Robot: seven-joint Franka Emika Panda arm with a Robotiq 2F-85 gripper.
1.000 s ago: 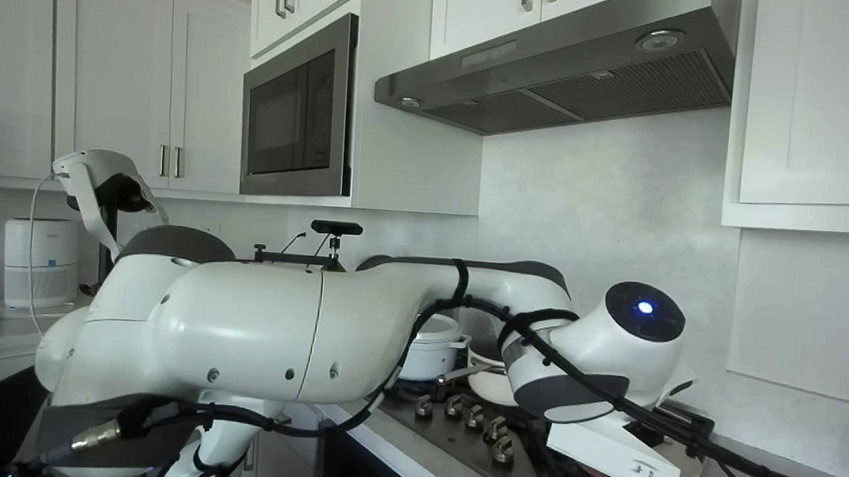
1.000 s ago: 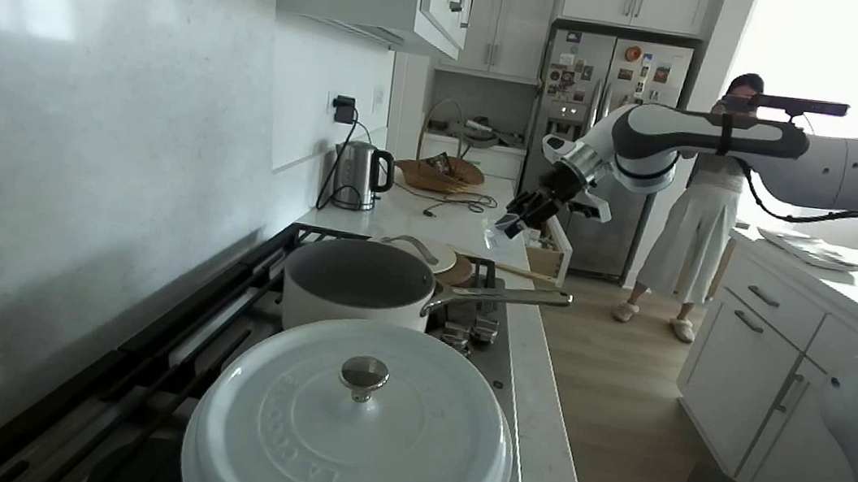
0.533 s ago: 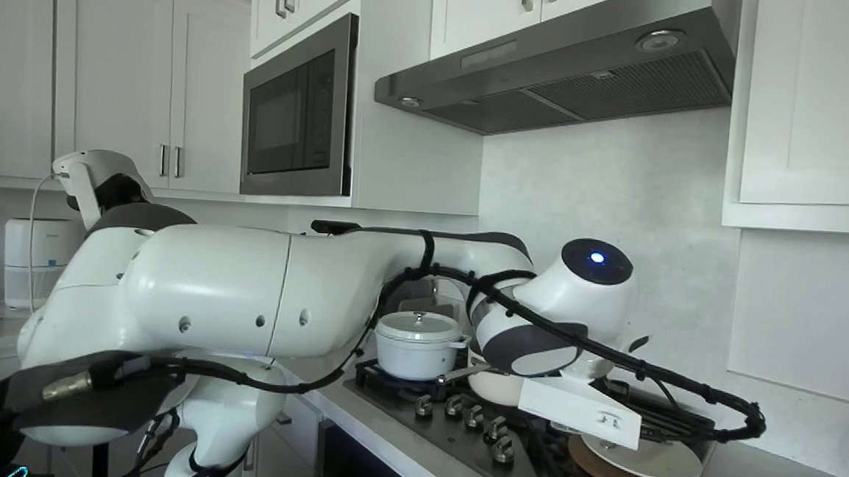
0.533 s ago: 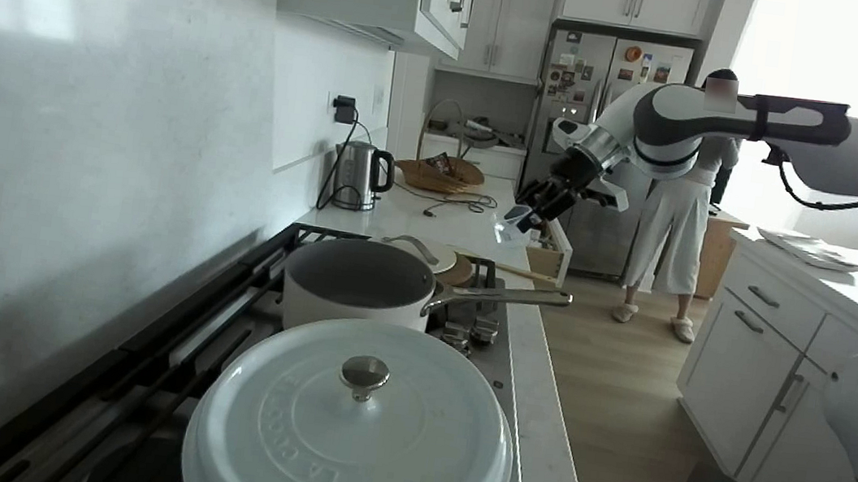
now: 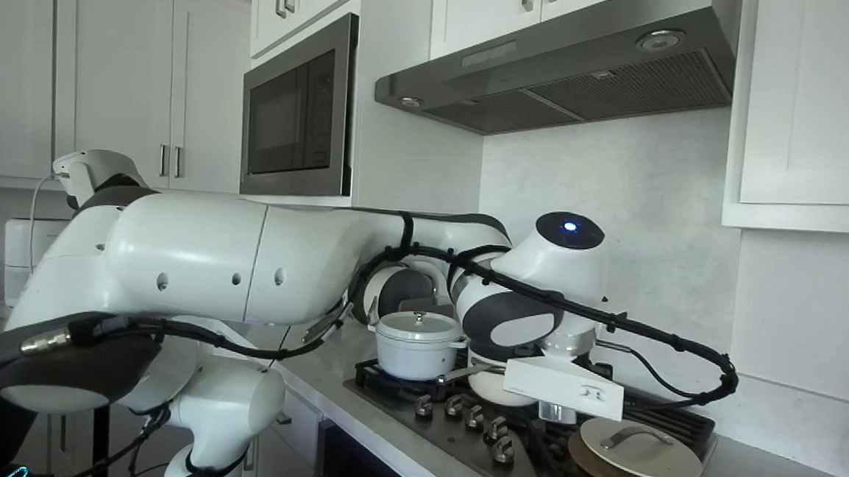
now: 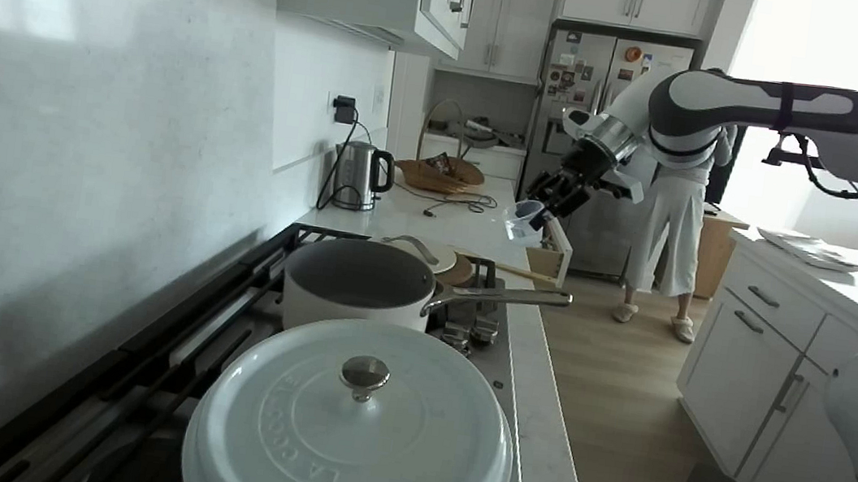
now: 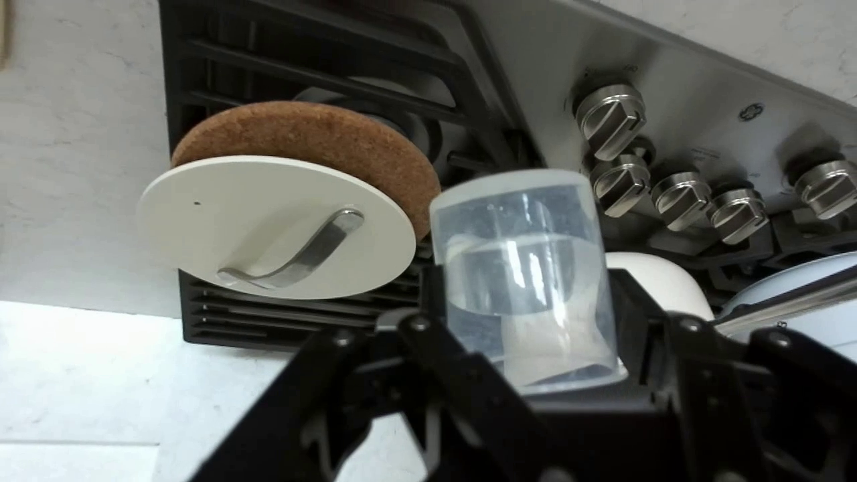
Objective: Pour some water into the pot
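A clear plastic cup (image 7: pixel 522 268) sits between the black fingers (image 7: pixel 633 301) of my gripper (image 7: pixel 529 294), which is shut on it. A curved line inside the cup looks like the surface of clear water. In an exterior view the cup (image 6: pixel 521 221) hangs over the front counter side, beyond the stove; its tilt is hard to judge. The open white pot (image 6: pixel 358 281), grey inside with a long metal handle, stands on the stove, apart from the cup. Part of this pot (image 5: pixel 496 387) also shows beside the arm, and its white side (image 7: pixel 663 281) appears behind the right finger.
A lidded white pot (image 6: pixel 349 428) stands next to the open one. An off-white lid (image 7: pixel 268 227) with a metal handle rests on a cork mat (image 7: pixel 301 130). Stove knobs (image 5: pixel 474 417) line the front. A kettle (image 6: pixel 356 175), a basket (image 6: pixel 441 175) and an open drawer (image 6: pixel 554 252) lie farther off.
The arm has risen and swung left in an exterior view, uncovering the lidded pot and the lid on its mat. The cup has moved along with the gripper, its hold unchanged. The person behind has shifted.
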